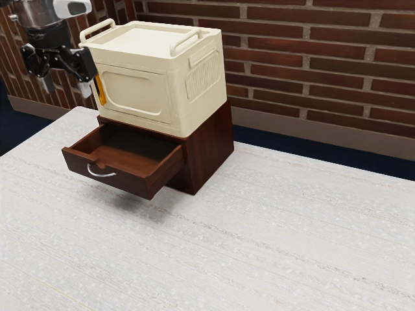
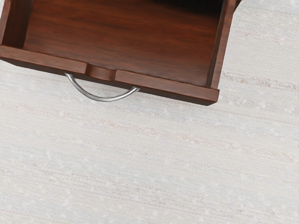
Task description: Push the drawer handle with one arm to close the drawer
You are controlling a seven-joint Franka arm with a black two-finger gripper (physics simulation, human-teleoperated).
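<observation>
1. One claw [image 1: 67, 87] hangs high at the exterior view's left, released, its two fingers spread with nothing between them. Bring them together before you push, so you meet the metal with one firm, narrow front.
2. Your handle [image 1: 100, 173] is the silver bow on the face of the drawer [image 1: 141, 184], which stands well out. Come down in front of it, then press level at its middle; off-centre force could skew the drawer.
3. Push straight back toward the cabinet [image 1: 211, 149], slowly, until the face seats. Don't bear down: the drawer's front overhangs the desk [image 1: 292, 240] and might bind.
4. For edges, take the far-left rim of the desk first: it lies behind your descent, below the claw. Next, the cream crate [image 1: 135, 97] sits on the cabinet beside the claw, so swing outward before lowering. Your best room is in front of the handle; more desk opens toward the exterior view's right.
</observation>
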